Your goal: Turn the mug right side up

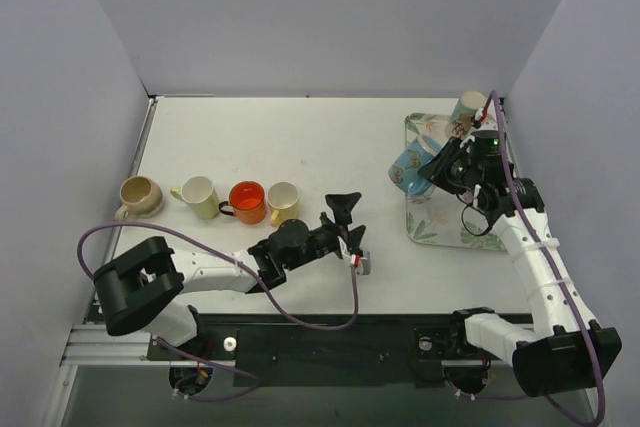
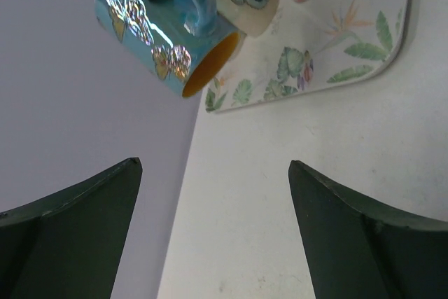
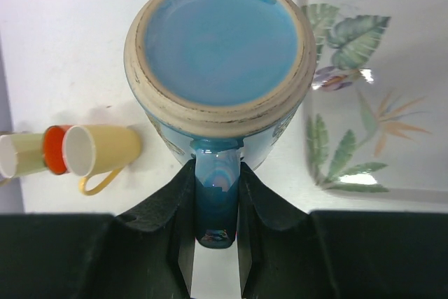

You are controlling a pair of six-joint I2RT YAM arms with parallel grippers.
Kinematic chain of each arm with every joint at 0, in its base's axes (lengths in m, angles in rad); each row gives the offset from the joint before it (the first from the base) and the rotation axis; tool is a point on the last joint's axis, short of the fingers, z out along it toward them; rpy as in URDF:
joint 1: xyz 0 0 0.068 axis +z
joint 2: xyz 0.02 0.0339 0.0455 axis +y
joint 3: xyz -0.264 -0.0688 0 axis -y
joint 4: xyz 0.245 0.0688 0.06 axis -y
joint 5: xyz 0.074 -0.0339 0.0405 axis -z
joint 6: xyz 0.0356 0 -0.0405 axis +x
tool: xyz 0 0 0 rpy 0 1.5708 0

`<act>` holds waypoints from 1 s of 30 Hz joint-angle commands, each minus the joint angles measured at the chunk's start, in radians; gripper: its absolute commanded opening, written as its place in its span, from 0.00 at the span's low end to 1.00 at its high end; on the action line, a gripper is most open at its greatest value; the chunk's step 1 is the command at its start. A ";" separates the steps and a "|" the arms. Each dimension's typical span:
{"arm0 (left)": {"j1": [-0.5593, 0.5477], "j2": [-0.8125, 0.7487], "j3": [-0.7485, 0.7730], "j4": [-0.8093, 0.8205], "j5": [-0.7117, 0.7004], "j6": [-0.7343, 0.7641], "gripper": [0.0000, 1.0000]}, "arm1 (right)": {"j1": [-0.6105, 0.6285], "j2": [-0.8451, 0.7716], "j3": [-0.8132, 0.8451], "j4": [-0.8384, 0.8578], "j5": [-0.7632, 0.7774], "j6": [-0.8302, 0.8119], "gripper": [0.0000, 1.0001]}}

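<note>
Mug [image 1: 408,169], the glossy blue one, is off the surface and clamped by its handle in the right gripper [image 1: 440,169], over the left rim of the flowered tray [image 1: 440,229] by the desk's right edge. The right wrist view shows both fingers pressed tight against the handle, with the unglazed foot ring and blue base facing the camera. From the left wrist view the mug [image 2: 164,26] hangs tilted, its yellow-lined mouth aimed down and sideways. So by my reading the pick-up is done and the turn is only partly made. What is left is to pass the mug to the left gripper, bring the mouth upward, set the base down flat, and let go. Two more mugs, a pink patterned mug [image 1: 468,107] and a cream seahorse mug [image 1: 455,130], sit on the tray toward the far right corner. They are near enough to crowd a landing on that end. The tray's raised rim directly below could also catch the base. The left gripper [image 1: 345,212] is raised near the middle of the desk with its jaws spread wide and holding nothing. A row of four mugs [image 1: 215,197] stands on the left half of the desk, mouths up, out of the way.
</note>
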 commanded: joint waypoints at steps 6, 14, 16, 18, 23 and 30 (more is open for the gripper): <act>-0.047 0.072 0.002 0.563 -0.135 0.139 0.92 | 0.186 -0.108 0.084 0.152 0.069 0.160 0.00; -0.015 0.155 0.035 0.584 -0.141 0.236 0.92 | 0.294 -0.110 0.130 0.172 0.105 0.186 0.00; 0.005 0.162 0.060 0.592 -0.138 0.244 0.92 | 0.318 -0.114 0.125 0.192 0.105 0.209 0.00; 0.021 0.173 0.077 0.620 -0.139 0.256 0.91 | 0.341 -0.114 0.118 0.218 0.112 0.215 0.00; 0.041 0.216 0.097 0.750 -0.130 0.339 0.88 | 0.360 -0.107 0.121 0.243 0.099 0.230 0.00; 0.083 0.270 0.100 0.870 0.008 0.440 0.62 | 0.387 -0.096 0.107 0.293 0.066 0.276 0.00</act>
